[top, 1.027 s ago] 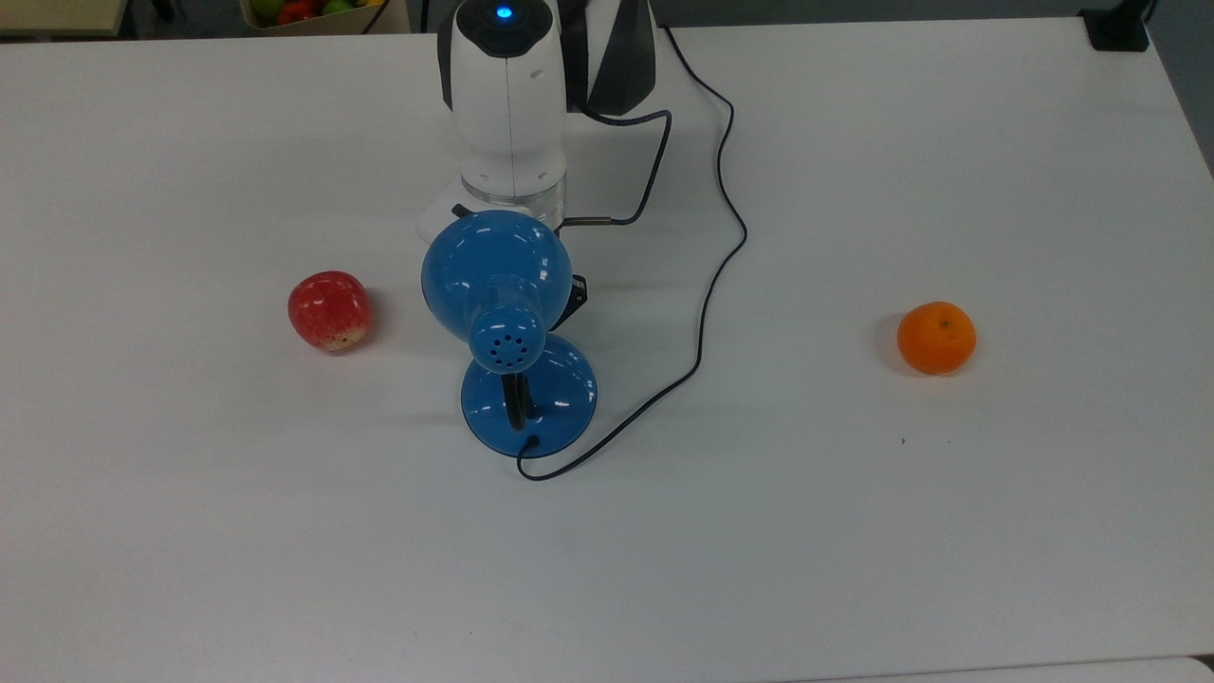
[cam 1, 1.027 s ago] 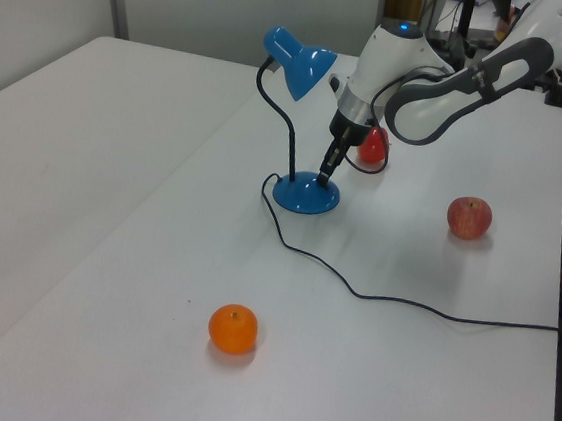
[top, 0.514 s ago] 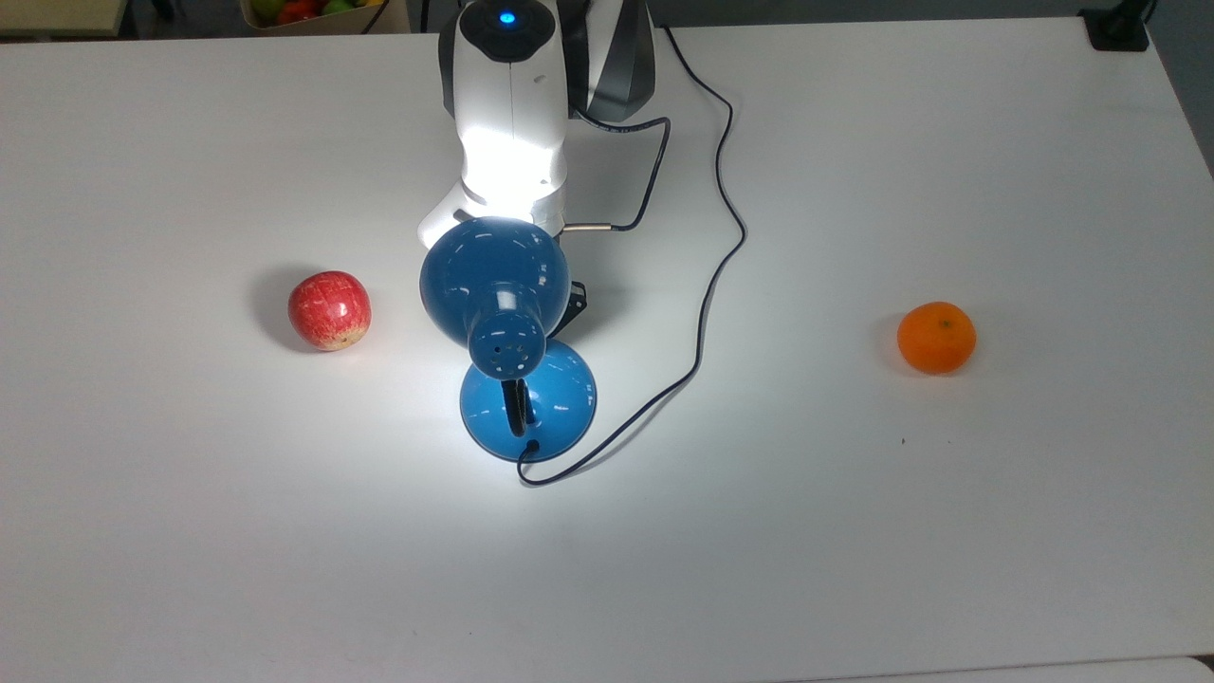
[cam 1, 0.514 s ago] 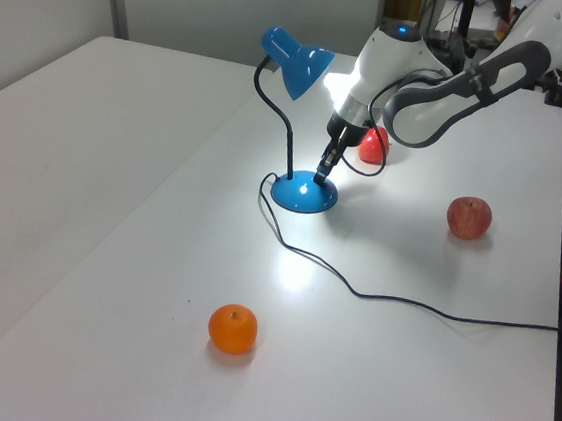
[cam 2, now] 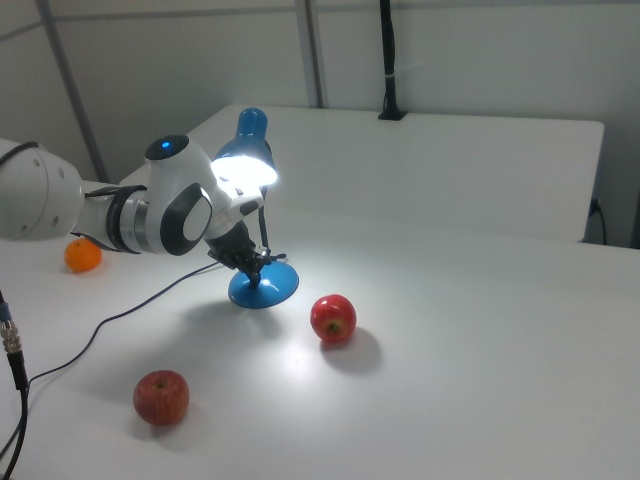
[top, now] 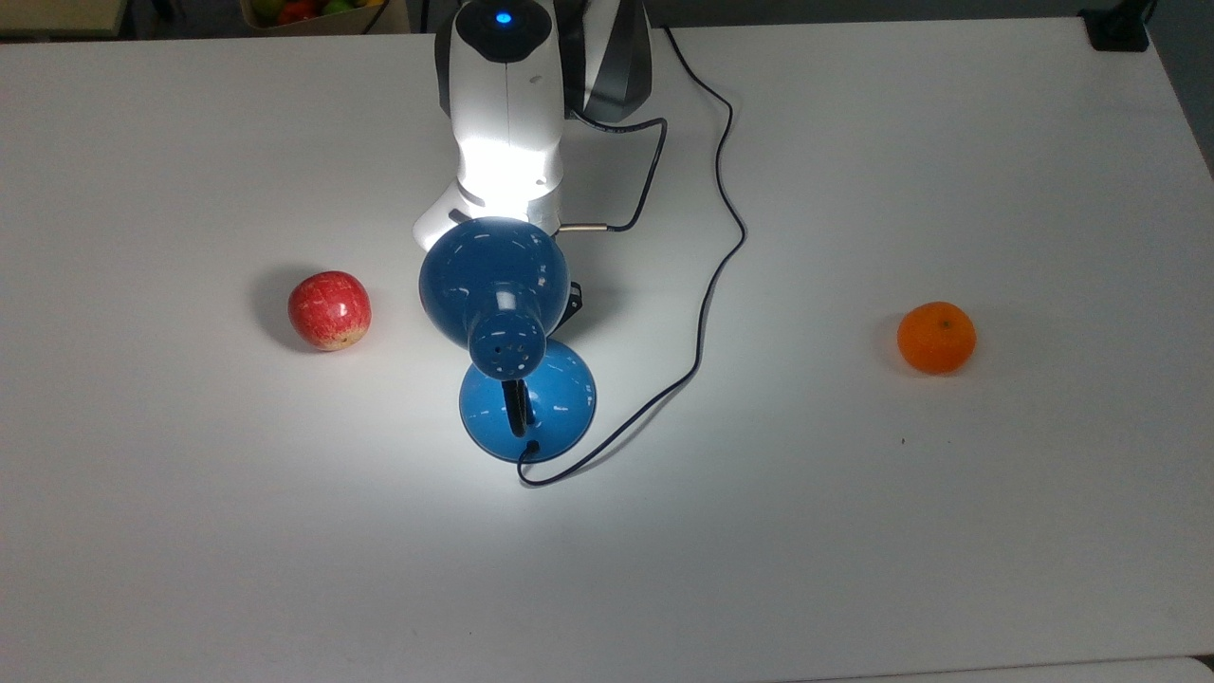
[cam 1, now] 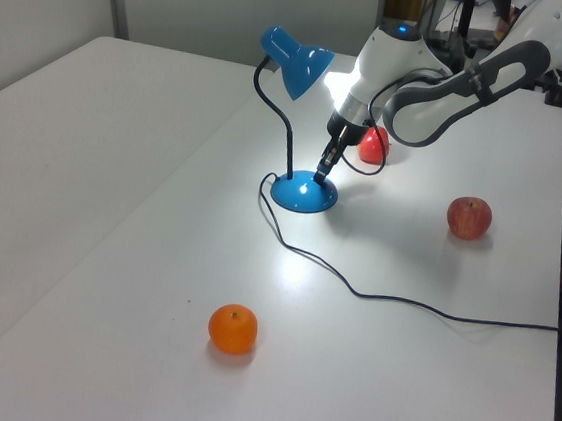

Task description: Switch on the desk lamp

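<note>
The blue desk lamp (cam 1: 295,59) stands mid-table and is lit, casting a bright patch on the white table (top: 854,531). Its dome shade (top: 493,280) hangs over the round blue base (top: 560,403), and its black cord (top: 707,304) trails off toward the arm. My gripper (cam 1: 321,175) points down with its fingers shut, the tip pressing the switch on the base (cam 1: 303,193). The right view shows the same contact at the gripper (cam 2: 262,262), under the glowing shade (cam 2: 245,160). From the top view the shade hides the fingertips.
A red apple (top: 329,310) lies on the top view's left of the lamp and an orange (top: 936,337) far on the top view's right. The right view shows a second apple (cam 2: 161,397) nearer the camera. The cord loops across the table beside the arm.
The lamp was dark one second ago and has been lit since half a second ago. It shifted slightly under the gripper's push; the gripper tip stays at the base.
</note>
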Robot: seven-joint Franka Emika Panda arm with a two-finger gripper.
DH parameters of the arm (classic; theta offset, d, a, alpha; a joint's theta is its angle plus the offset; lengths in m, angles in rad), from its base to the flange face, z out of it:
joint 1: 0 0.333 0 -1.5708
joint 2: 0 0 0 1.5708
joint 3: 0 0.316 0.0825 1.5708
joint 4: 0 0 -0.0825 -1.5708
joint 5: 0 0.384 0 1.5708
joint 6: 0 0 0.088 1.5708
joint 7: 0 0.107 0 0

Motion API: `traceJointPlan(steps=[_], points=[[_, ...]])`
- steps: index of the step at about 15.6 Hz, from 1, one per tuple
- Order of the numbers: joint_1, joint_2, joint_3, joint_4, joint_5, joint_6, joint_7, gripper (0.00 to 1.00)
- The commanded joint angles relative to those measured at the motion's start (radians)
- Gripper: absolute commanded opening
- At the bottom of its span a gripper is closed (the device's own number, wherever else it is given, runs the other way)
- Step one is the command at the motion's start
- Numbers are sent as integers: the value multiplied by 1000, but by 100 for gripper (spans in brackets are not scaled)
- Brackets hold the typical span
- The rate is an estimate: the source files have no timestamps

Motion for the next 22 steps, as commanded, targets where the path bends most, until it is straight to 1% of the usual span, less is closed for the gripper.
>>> traceJointPlan(steps=[1,7,12,14,16,20,21,22], points=[[2,-92,-8,2,-24,-209,27,0],[4,-269,-8,6,-36,-559,18,0],[11,-427,-5,25,-44,-760,18,0],[8,-444,-4,66,-44,-860,17,0],[4,-442,-7,116,-40,-927,14,0],[-21,-439,-13,156,-30,-938,20,1],[-22,-438,-13,170,-29,-948,26,16],[-22,-438,-16,175,-29,-958,18,28]])
